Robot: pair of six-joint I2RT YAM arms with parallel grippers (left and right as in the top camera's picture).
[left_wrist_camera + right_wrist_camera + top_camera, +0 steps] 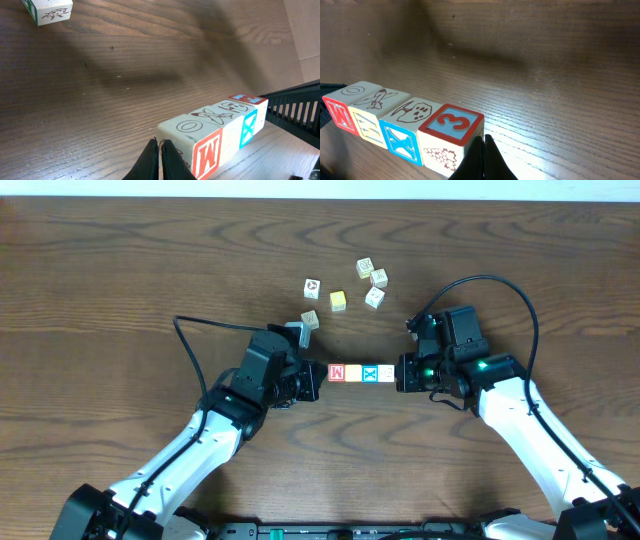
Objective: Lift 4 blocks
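Pressing in from both ends, my two arms hold a line of four cubes between them at the middle of the tabletop (100, 280). My left pincer (320, 372) has its fingers drawn together into a single tip, and that tip touches the outer end of the red block (337, 372). In the left wrist view this block shows a ringed top and a red letter on its side. Next along, each touching its neighbour, are the yellow block (354, 372), the blue block (371, 372) with its white X, and the whitish block (386, 372). My right pincer (401, 372) is likewise fully closed, and its tip is set against the far end of the whitish block. In the right wrist view this block carries a red-framed 3 on top.

The line does not rest on the wood but hangs clear of it.

Behind the line, towards the far edge, six loose cubes (374, 297) lie scattered, well apart from the four. A pale yellow cube (338, 301) is among them, and the nearest cube (310, 319) sits beside my left arm.
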